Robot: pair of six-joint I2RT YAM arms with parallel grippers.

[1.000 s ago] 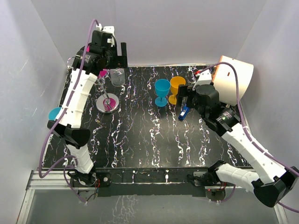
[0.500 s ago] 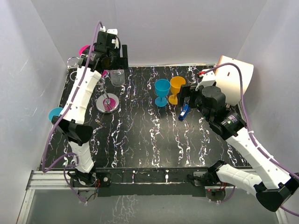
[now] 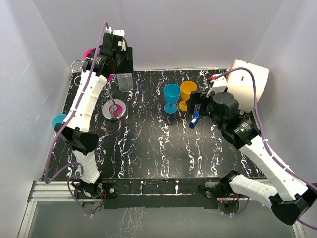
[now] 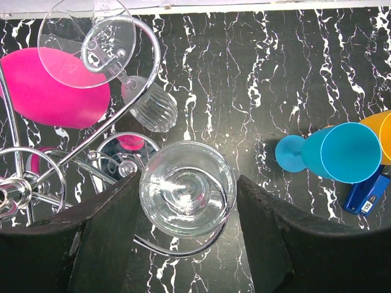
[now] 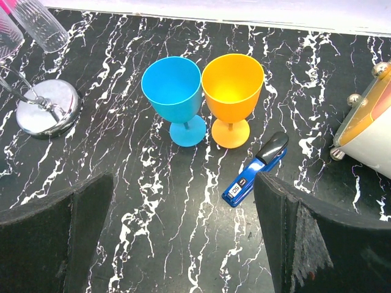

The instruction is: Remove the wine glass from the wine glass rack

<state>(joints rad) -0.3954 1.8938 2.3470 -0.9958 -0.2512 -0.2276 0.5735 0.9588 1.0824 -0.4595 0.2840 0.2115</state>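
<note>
Left gripper [image 4: 186, 201] has been nudged right over the wine glass rack [image 3: 114, 110] — fingers spread, unclosed around a clear wine glass [image 4: 187, 194] hung upside down — so grasp and lift-off are judged pending.

My left arm [image 3: 86, 99] hides part of the wine glass rack [image 3: 114, 110], orange goblet [image 4: 383, 125] cropped at frame edge, stapler [image 4: 365, 194] partly behind my finger.

— What colours am I reading on your feed?

— Black bench [image 5: 183, 201] veined with white marbling. A blue goblet [image 5: 173, 91] and an orange goblet [image 5: 231, 88], plus a blue stapler [image 5: 255, 169] with a black top.

— And my left wrist view?

— Clear wine glass [image 4: 186, 189], silver wine glass rack [image 4: 36, 183], a pink glass [image 4: 52, 88], black hand fingers [image 4: 107, 238].
</note>
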